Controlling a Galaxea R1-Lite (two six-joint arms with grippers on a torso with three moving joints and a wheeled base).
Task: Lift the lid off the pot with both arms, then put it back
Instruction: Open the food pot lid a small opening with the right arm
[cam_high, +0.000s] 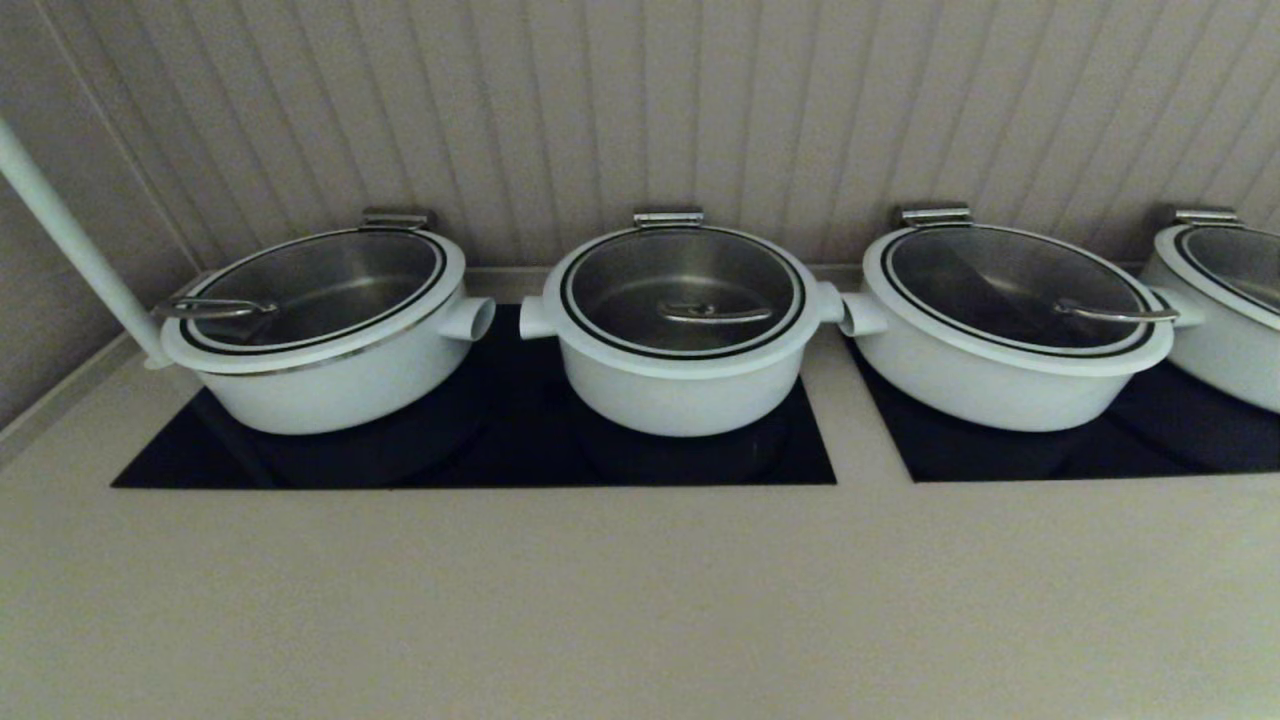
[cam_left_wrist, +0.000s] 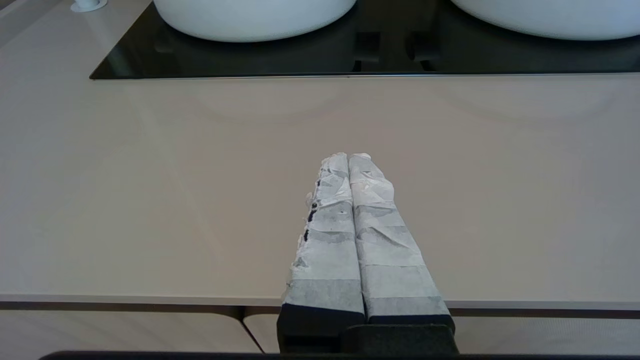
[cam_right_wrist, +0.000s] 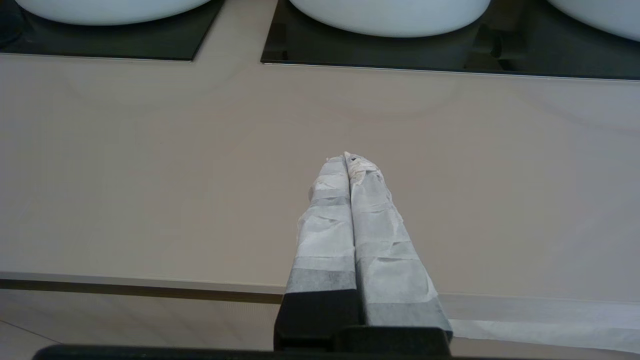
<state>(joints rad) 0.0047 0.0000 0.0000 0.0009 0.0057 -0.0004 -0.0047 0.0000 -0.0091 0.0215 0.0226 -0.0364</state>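
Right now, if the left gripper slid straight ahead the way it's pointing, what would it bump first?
Probably the pot. The left gripper, jaws shut, hangs over the bare counter, aimed roughly at the gap between two white pots; the way looks free until the black cooktop. Depth is unclear, so it might slip between them.

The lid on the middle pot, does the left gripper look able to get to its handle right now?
Probably yes. The left gripper is shut, low over the bare counter, short of the pot. Nothing stands between it and the lid, whose bar handle lies uncovered; it must open first.
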